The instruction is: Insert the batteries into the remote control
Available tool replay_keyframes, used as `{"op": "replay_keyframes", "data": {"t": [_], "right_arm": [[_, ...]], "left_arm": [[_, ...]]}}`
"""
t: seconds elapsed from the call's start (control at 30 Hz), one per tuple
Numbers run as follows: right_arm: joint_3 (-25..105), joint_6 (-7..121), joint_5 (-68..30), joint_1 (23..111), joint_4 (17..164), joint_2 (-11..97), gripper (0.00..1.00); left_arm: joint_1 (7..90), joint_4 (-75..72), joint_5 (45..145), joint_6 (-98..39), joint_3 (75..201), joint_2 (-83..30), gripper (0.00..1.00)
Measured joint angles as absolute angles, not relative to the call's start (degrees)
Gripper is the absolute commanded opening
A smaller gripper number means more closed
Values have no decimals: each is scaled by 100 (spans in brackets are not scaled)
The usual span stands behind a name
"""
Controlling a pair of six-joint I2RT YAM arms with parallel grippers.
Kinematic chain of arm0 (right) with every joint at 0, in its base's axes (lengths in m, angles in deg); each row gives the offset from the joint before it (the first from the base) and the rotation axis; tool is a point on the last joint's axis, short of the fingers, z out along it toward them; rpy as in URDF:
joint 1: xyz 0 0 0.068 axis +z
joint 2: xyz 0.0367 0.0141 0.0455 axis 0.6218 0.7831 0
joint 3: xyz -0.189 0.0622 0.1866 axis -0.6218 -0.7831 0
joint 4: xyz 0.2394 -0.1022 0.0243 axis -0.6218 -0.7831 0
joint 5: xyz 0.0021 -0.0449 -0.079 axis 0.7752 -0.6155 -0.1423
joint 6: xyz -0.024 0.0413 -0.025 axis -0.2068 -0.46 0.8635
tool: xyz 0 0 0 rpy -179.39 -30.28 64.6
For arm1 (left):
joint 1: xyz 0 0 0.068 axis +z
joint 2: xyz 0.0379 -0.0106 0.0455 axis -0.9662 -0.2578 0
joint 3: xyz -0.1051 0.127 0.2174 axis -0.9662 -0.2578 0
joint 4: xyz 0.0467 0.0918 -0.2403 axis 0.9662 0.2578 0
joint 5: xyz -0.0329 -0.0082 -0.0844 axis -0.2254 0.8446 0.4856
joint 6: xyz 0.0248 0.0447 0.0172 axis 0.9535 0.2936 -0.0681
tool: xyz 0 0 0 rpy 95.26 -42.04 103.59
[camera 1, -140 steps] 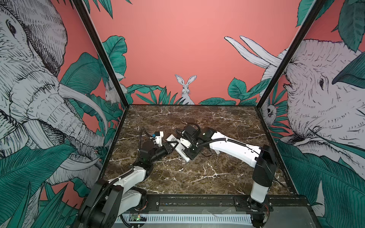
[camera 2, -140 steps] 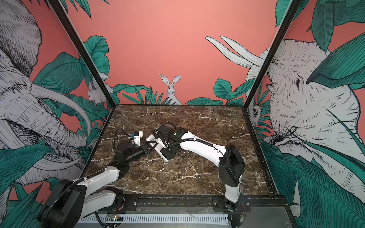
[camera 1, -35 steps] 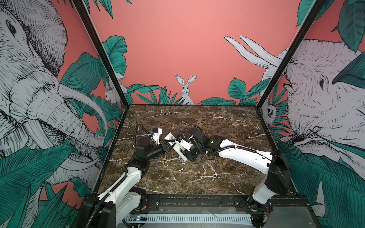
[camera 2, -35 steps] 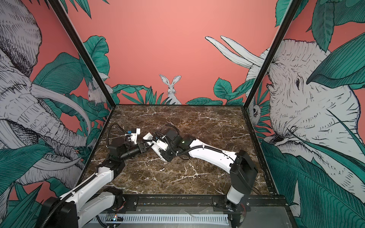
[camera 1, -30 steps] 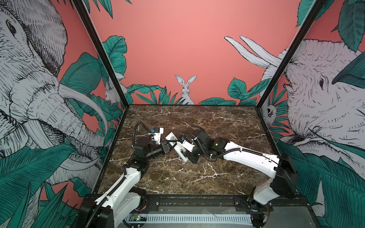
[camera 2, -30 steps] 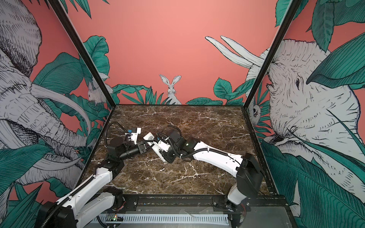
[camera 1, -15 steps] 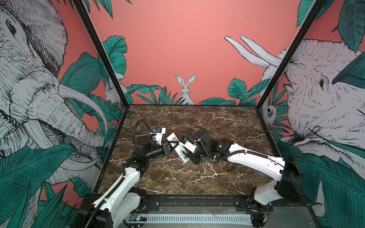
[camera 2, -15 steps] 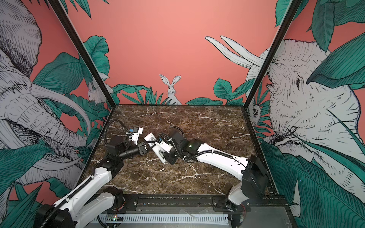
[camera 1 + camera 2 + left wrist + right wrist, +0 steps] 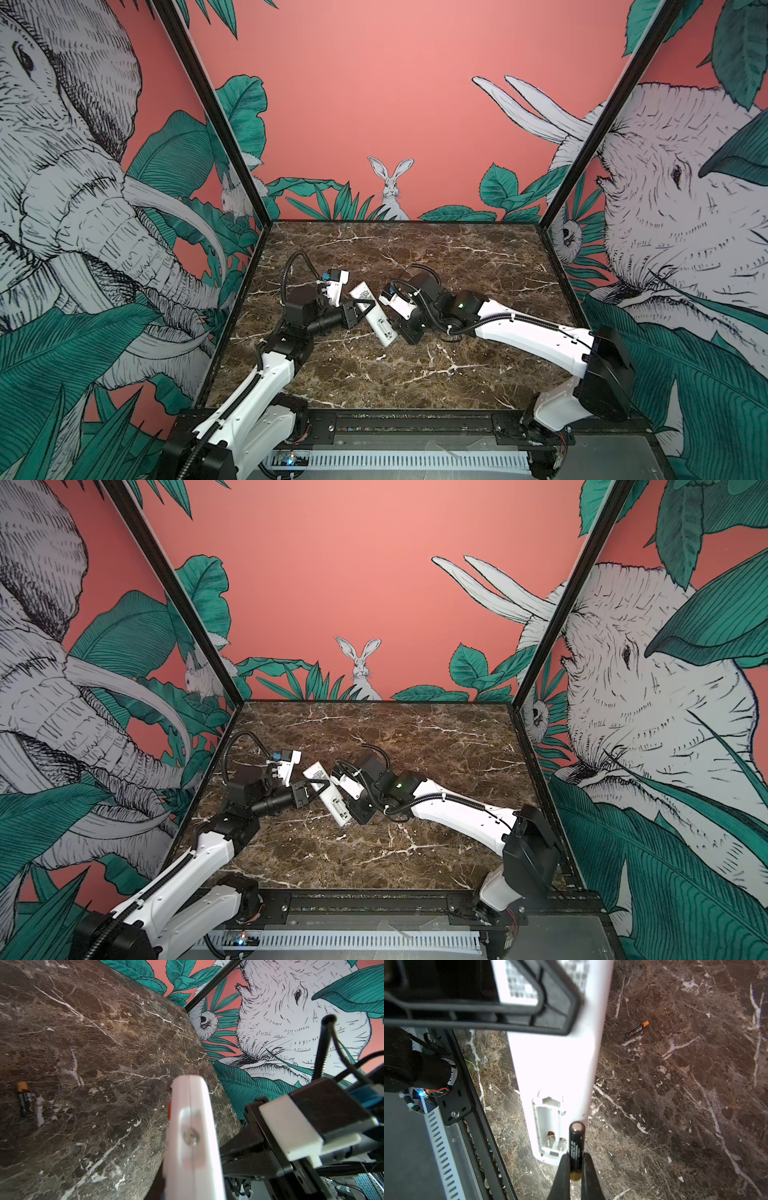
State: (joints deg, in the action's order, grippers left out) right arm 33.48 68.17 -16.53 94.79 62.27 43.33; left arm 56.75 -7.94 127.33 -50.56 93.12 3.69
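**Item 1: remote control** (image 9: 379,326) (image 9: 556,1059). White handset, back side up, lying slantwise over the marble table (image 9: 457,374). It is the landmark for every entry below. At its near end the battery bay (image 9: 548,1124) is uncovered and empty, with two spring contacts showing inside. Whether that end touches the table cannot be told.

**Item 2: left gripper** (image 9: 363,307). Clenched across the remote's labelled half, one black finger lying over the label.

**Item 3: right gripper** (image 9: 575,1164). Pinched tight on battery A (image 9: 576,1142), at the remote's bay end.

**Item 4: battery A.** Dark cylinder, its orange-banded end back between the fingers and its bare metal end forward. It sits just beside the bay, along the remote's long edge, not inside.

**Item 5: battery B** (image 9: 637,1029) (image 9: 25,1098). Loose on the table, well apart from the remote, off that same long edge.

**Change noted.** Against the earlier top views the remote keeps much the same spot. The right arm's elbow has sunk and swung outward, away from the remote, so the forearm lies flatter and the gripper meets the bay end low. The left arm has pushed in closer to the remote.

**Reading.** Insertion looks about to begin, not begun; nothing is loaded. Battery A probably needs a slight sideways shift over the bay, with the correct end toward a spring. Battery B is yet to be fetched.
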Motion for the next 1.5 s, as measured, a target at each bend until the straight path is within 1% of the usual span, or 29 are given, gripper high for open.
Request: {"op": "replay_keyframes", "data": {"t": [0.4, 0.8, 1.5], "right_arm": [[3444, 6535, -1535, 9584, 6203, 4634, 1], [4161, 6318, -1708, 9584, 5838, 5150, 1], [4423, 6736, -2359, 9621, 5781, 5270, 1]], "left_arm": [[5780, -757, 12578, -5075, 9312, 334, 0], [5852, -848, 12655, -5143, 9312, 259, 0], [6176, -1515, 13125, -6118, 9397, -342, 0]]}}
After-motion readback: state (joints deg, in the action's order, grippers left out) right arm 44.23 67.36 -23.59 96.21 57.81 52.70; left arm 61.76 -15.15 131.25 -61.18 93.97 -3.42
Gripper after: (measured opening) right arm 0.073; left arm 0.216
